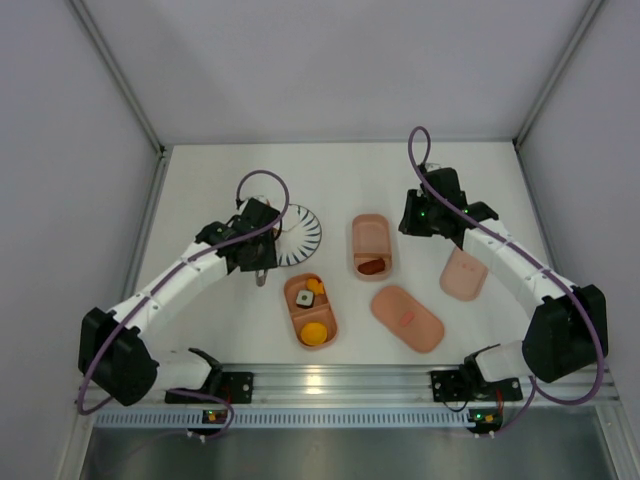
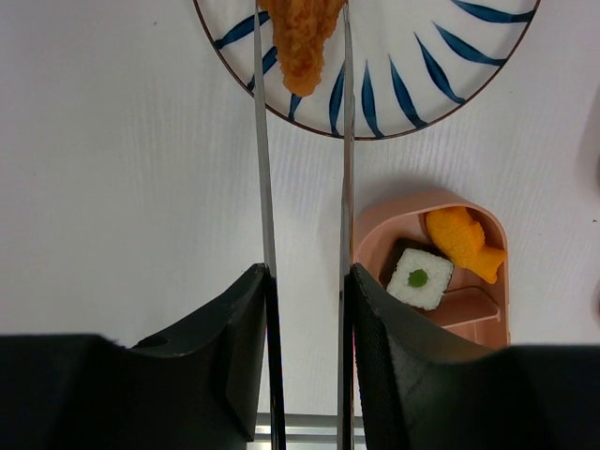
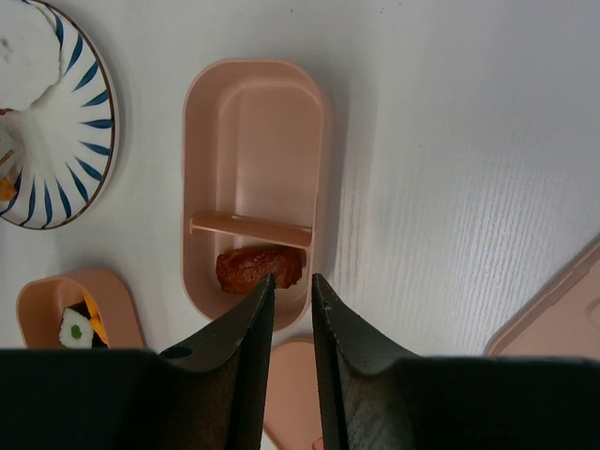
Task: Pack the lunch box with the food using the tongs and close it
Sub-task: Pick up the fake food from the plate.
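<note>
My left gripper (image 2: 307,272) is shut on the silvery tongs (image 2: 263,169). Their tips pinch an orange fried piece (image 2: 302,37) over the striped plate (image 2: 412,56). Near the arms lies one pink lunch box tray (image 1: 291,305), holding a white rice cube (image 2: 419,278), an orange fish-shaped piece (image 2: 464,242) and an orange ball (image 1: 314,333). A second tray (image 3: 253,122) holds a dark brown piece (image 3: 248,265). My right gripper (image 3: 292,278) hovers by that tray's right side, narrowly open and holding nothing.
Two pink lids lie right of the trays, one with a red mark (image 1: 407,317) and one farther right (image 1: 464,272). The plate (image 1: 300,235) sits beside the left gripper (image 1: 258,262). Grey walls enclose the white table on three sides.
</note>
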{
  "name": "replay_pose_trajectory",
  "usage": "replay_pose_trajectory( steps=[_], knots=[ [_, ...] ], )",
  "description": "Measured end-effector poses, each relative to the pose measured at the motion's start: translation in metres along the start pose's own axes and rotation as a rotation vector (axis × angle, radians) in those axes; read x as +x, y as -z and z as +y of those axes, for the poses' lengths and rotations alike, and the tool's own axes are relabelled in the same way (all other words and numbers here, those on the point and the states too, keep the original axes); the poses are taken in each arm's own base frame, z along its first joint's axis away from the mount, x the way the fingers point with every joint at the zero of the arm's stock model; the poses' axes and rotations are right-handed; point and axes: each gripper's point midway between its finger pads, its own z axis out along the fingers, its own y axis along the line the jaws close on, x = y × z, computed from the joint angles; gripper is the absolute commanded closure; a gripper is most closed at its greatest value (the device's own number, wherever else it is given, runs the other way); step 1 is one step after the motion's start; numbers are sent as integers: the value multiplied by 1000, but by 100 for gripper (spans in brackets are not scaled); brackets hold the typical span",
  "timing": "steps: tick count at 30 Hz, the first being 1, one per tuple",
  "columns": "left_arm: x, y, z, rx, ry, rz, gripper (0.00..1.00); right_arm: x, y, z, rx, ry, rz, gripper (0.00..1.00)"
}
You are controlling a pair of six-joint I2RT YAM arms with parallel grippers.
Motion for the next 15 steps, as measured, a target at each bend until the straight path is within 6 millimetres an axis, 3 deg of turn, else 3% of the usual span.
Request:
replay_pose_trajectory(
  steps=[15],
  knots=[
    [-17,47,-31,104,-49,-61,83,0,0,1,0,-4,0,78]
  ],
)
